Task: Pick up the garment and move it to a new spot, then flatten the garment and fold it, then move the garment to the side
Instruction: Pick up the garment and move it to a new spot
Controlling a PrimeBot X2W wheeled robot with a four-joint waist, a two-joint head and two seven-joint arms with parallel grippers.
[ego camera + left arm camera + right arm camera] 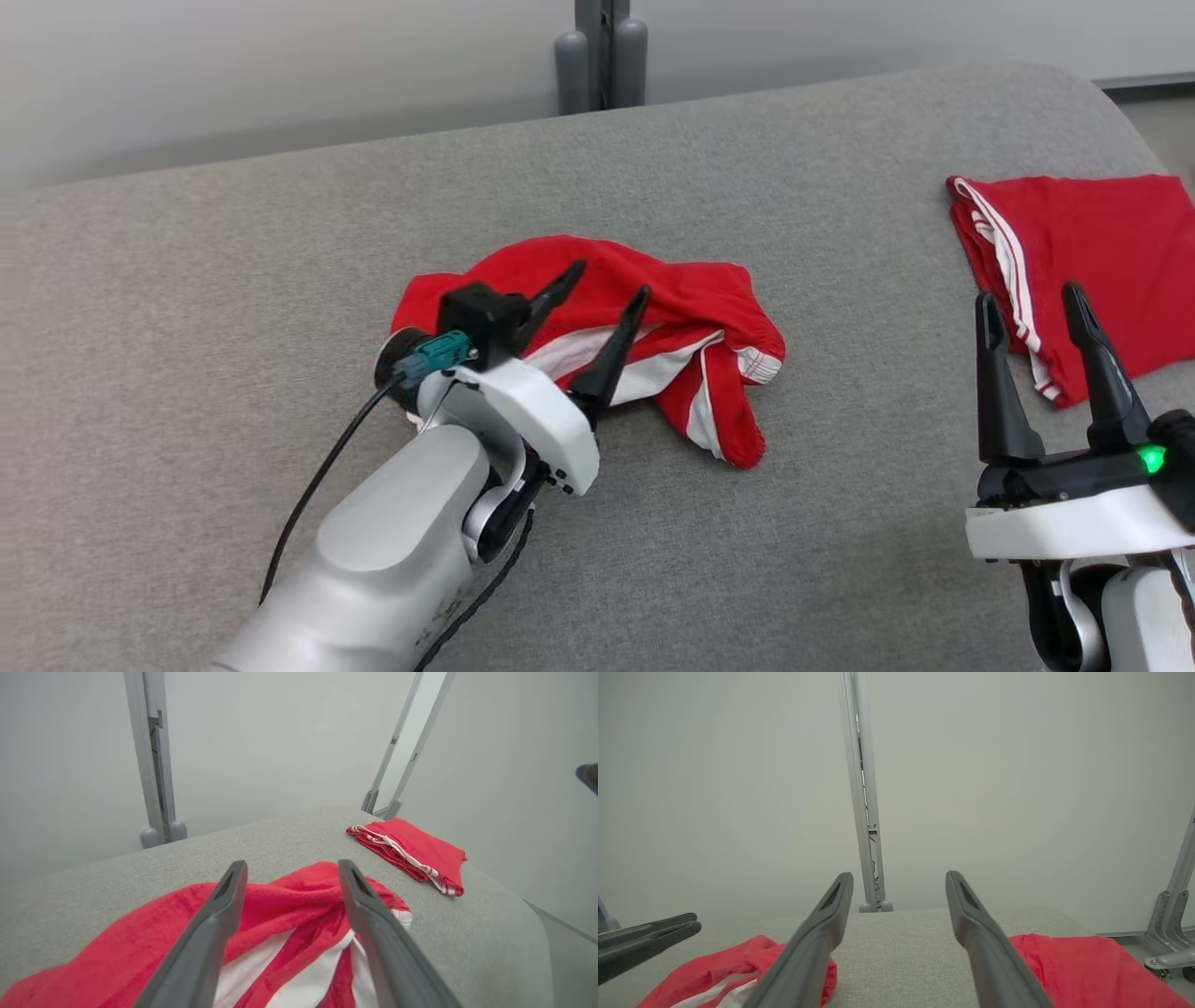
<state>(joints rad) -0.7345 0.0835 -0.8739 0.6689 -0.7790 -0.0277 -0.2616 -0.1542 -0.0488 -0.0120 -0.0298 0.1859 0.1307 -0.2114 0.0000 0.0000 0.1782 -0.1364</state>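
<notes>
A crumpled red garment with white panels (653,327) (289,914) (738,970) lies in a heap in the middle of the grey padded surface (280,233). My left gripper (609,282) (290,870) hangs open just above the heap's left half, fingers spread with nothing between them. At the lower right my right gripper (1029,303) (899,877) stands open over bare surface, between the heap and a second, folded red garment with white stripes (1083,252) (411,851) (1083,966).
The folded red garment rests near the surface's far right edge. A grey upright post (602,51) (864,812) rises behind the surface's back edge before a pale wall. Bare grey surface spreads to the left and front of the heap.
</notes>
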